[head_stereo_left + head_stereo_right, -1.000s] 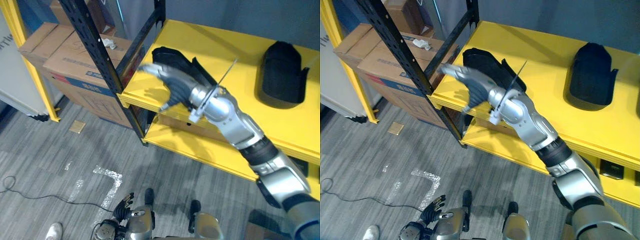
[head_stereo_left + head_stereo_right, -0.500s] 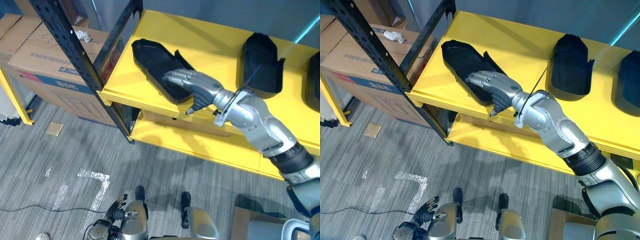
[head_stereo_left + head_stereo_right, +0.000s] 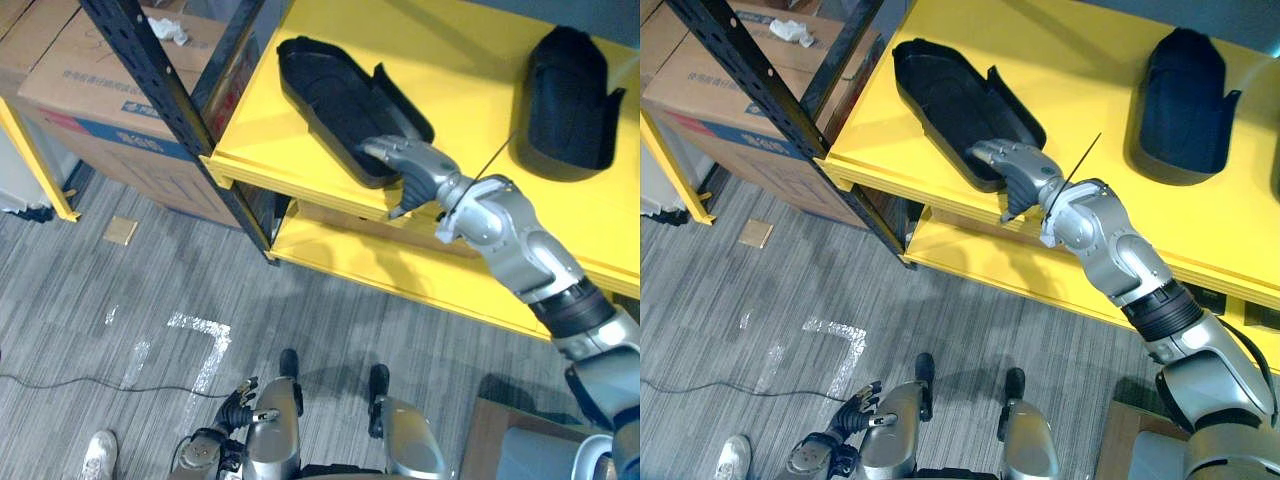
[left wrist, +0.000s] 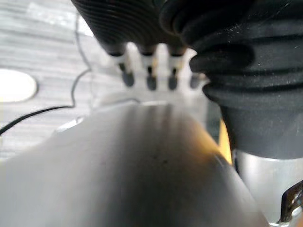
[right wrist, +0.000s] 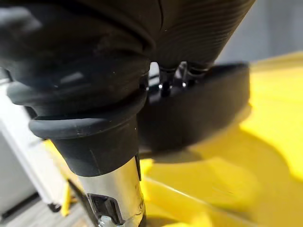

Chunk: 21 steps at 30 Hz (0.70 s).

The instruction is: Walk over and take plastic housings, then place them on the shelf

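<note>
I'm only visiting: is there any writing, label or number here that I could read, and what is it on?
Cardboard box, top face: a line of dark print, too small to read.
Same box, front edge: a red and blue strip with print, too blurred to read.
Yellow shelf and black housings: no writing to be seen.
</note>
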### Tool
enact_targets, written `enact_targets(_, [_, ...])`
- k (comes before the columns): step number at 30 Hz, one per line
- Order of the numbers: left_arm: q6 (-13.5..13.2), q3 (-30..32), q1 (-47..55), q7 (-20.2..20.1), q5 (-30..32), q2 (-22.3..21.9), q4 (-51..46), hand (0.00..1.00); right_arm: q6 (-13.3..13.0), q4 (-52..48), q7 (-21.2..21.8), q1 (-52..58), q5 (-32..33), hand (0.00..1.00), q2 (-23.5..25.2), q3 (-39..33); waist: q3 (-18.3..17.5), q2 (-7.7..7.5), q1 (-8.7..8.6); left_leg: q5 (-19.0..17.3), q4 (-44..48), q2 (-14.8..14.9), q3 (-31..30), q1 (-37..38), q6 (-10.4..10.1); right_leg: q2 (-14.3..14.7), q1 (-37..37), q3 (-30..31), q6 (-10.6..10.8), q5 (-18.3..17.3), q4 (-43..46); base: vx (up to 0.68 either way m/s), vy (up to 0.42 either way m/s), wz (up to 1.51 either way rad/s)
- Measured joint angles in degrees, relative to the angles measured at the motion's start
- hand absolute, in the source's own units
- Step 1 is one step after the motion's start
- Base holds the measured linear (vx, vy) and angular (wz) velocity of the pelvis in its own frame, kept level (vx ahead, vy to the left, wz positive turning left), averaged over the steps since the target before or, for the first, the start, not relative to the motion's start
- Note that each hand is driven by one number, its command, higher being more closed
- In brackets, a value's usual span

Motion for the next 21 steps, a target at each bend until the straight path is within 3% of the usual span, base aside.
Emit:
enact_targets(1, [0.02, -0.02, 0.04, 0.15, -0.01, 0.03, 0.02, 0.00, 0.20, 0.49, -0.48, -0.11, 0.07, 0.00, 0.32, -0.02, 0.01, 0.02, -0.11, 0.02, 0.00, -0.17, -0.12, 0.00, 0.02, -0.23, -0.42, -0.06, 0.06, -0.56, 1.00, -0.02, 0.000, 0.04])
enact_targets(2, [0.02, -0.03, 0.03, 0.28, -0.02, 0.04, 0.02, 0.00, 0.34, 1.46, -1.01, -0.60, 0.07, 1.00, 0.59, -0.02, 0.03, 0.06, -0.19, 0.06, -0.01, -0.34, -0.13, -0.05, 0.05, -0.46, -0.93, -0.05, 0.04, -1.07, 2.02, -0.02, -0.002, 0.05])
enact_targets(6, [0.05, -0.06, 0.02, 0.39, -0.15, -0.05, -0.01, 0.00, 0.34, 5.30, -1.93, -2.11, 0.14, 1.00, 0.75, -0.35, 0.22, 0.44, -0.30, 0.52, -0.40, -1.00, -0.82, -0.27, 0.10, -1.21, -2.11, -0.46, 0.02, -2.53, 4.30, -0.04, -0.005, 0.11])
enact_targets(12, [0.15, -0.12, 0.09, 0.88, -0.63, -1.18, -0.74, 0.00, 1.58, 10.54, -5.02, -7.21, 2.63, 1.00, 1.08, -3.61, 0.87, 2.33, 0.62, 3.14, -3.01, -2.36, -2.29, -0.68, 0.10, -2.74, -3.98, -2.18, -0.15, -3.75, 7.06, -0.03, -0.015, 0.18])
enact_targets(21, [0.62, -0.24, 1.30, 0.78, -0.67, -1.22, -3.59, 0.00, 0.95, 13.66, -4.55, -8.48, 5.74, 1.00, 1.82, -4.50, 0.88, 2.37, 1.47, 4.25, -4.79, -2.82, -3.17, 0.41, -0.18, -3.31, -3.73, -3.20, -0.44, -4.57, 8.78, 0.02, -0.016, 0.06])
